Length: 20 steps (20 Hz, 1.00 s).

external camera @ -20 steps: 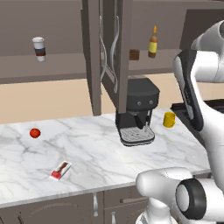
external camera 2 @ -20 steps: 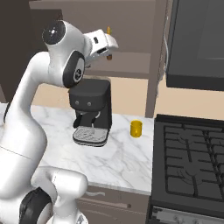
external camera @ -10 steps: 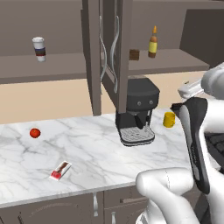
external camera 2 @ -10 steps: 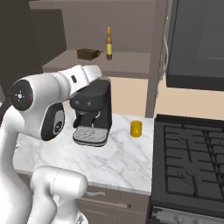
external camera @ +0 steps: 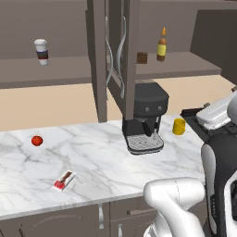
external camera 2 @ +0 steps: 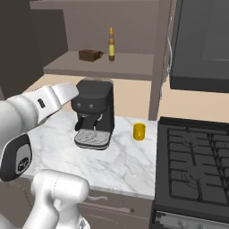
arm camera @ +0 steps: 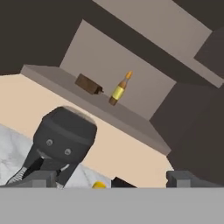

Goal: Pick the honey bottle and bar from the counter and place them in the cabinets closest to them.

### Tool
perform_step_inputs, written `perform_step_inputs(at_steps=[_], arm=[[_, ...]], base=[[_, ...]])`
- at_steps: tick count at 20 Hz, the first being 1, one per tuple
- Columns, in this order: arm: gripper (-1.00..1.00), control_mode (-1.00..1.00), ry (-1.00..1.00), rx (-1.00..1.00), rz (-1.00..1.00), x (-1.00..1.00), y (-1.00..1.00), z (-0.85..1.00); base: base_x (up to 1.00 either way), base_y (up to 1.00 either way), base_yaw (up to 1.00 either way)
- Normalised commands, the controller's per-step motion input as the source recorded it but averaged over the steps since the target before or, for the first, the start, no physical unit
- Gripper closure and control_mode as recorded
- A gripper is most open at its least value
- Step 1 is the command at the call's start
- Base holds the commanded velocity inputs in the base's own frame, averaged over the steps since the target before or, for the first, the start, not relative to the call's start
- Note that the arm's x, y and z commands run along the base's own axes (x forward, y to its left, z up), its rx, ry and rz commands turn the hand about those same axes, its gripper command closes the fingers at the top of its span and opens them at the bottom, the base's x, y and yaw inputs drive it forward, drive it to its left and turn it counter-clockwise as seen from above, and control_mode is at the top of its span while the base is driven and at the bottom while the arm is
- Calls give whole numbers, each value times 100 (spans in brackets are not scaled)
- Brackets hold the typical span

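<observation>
Now, from the left base view, the small amber-yellow honey bottle with its dark neck stands upright on the shelf of the open dark grey-brown wall cabinet, just beside a small brown block, so that half of the job looks done. The small flat red-and-white wrapped bar lies on the white grey-veined marble counter, well apart from the black coffee machine and nearer the counter's front edge, its long axis slanting from front-left to back-right. A round red ball sits further back to the left, a squat yellow mug just right of the machine, and a paper cup on the left cabinet shelf. From the right base view, the white arm reaches in from the left as far as the near side of the coffee machine, with the bottle on the shelf above it. From the hand view, the gripper has its two dark tips spread fully apart with nothing between them, and looks up at the bottle and the shelf. Judging from this, the bar lies low and far to the robot's left of where the hand now points, so the coming move turns on swinging down and leftward and lining the fingers across the bar's slanted length.
</observation>
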Motion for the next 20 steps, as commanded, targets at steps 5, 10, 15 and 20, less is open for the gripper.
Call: perform_step_inputs(at_steps=[5,10,15,20], arm=[[-100,-100,1,0,0,-1,0,0],[-100,-100,30,1,0,-9,0,15],[-100,-100,35,-12,0,-28,0,-36],[-100,-100,21,-4,1,-36,0,-49]], base=[[0,0,0],[0,0,0],[0,0,0],[0,0,0]])
